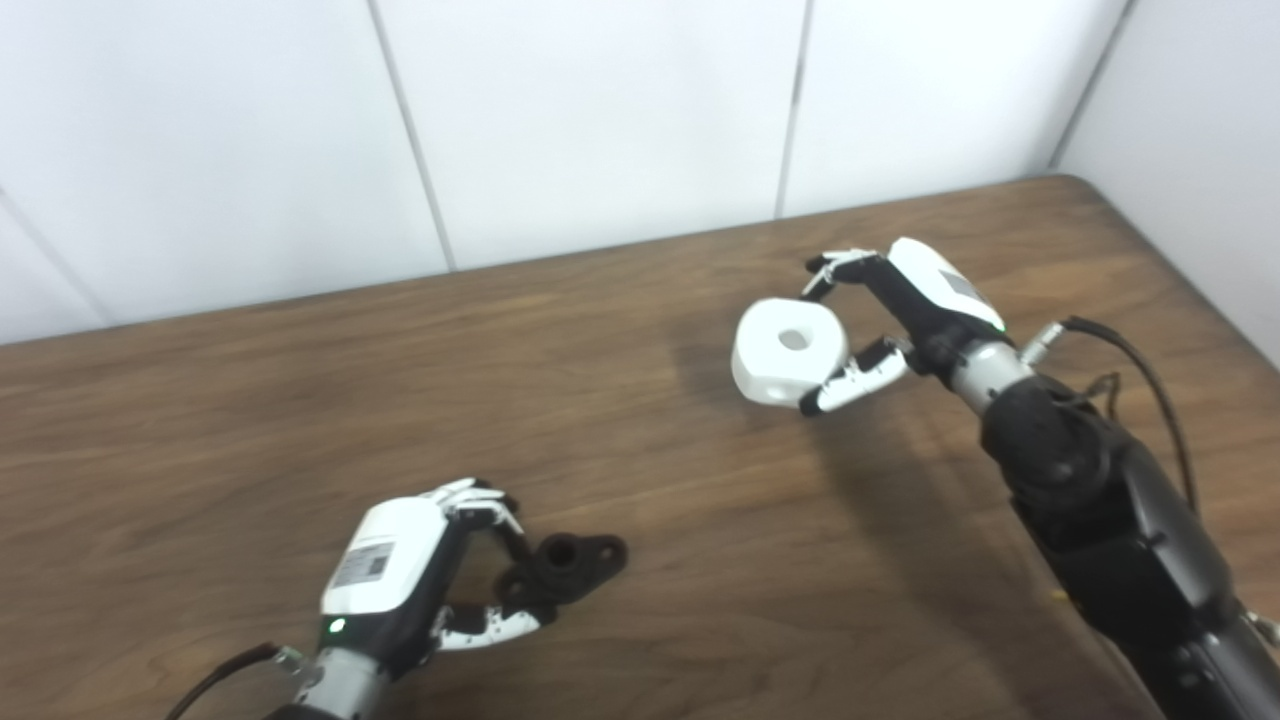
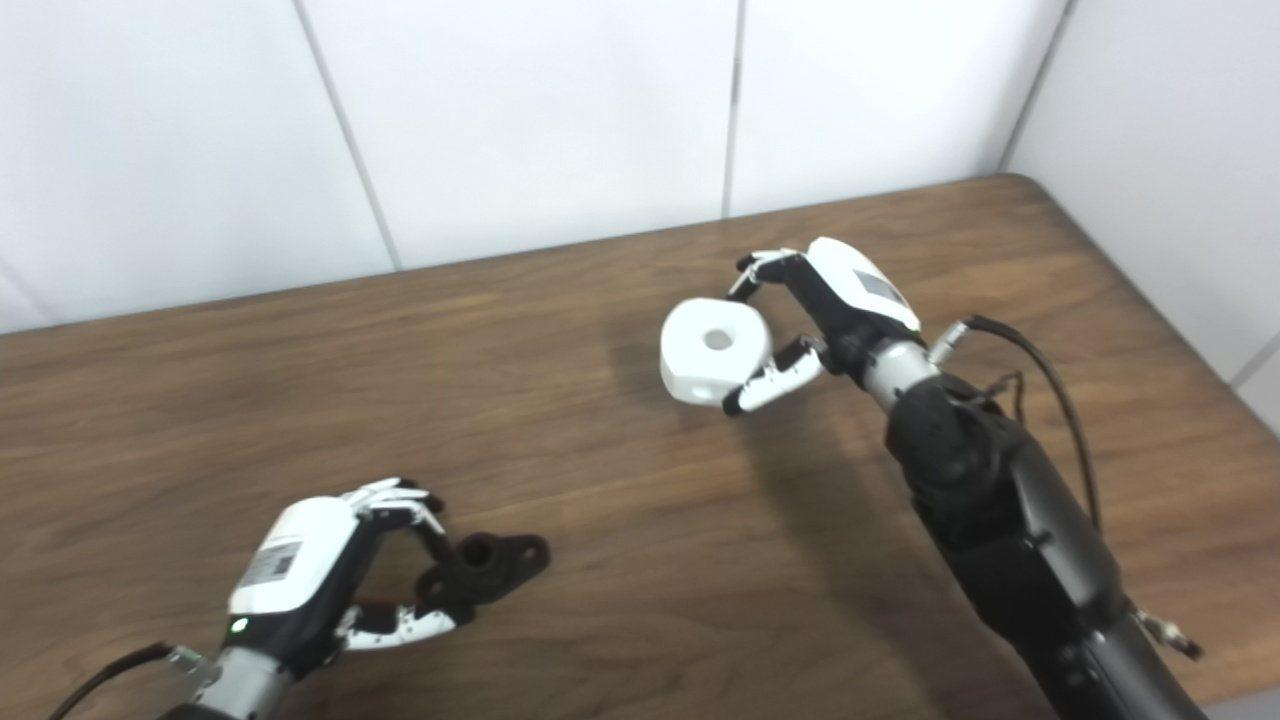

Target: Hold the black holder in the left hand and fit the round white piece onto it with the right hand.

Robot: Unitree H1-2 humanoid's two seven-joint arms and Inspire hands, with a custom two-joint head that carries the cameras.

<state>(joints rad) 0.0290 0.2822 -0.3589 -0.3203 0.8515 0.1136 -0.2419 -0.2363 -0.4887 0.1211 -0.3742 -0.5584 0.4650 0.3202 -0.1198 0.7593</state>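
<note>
Your left robot hand (image 1: 400, 575) sits near-left, low over the wooden counter (image 1: 300, 400), with fingers above and thumb below closed on the near end of the black holder (image 1: 565, 568). The holder lies roughly flat, its short tube opening facing up and its flange end pointing right, away from the palm. Can't tell from either view whether the holder is lifted clear or resting on the counter; it looks right at the surface.

Your right robot hand (image 2: 815, 310) is far-right, raised off the counter. It's clamped on the round white piece (image 2: 712, 350): fingers (image 2: 762, 264) curl over the far edge, thumb presses the near-right side. The piece is a thick white disc with a centre hole; the hole face points up and slightly toward the camera, and the disc is tilted a little. Its shadow falls on the counter just beside it to the left.

The two parts are well apart: white piece far and to the right, holder near and to the left. Not mated yet.

A black cable (image 1: 1140, 370) loops out from the right wrist. White wall panels (image 1: 600, 120) run behind the counter's far edge.
</note>
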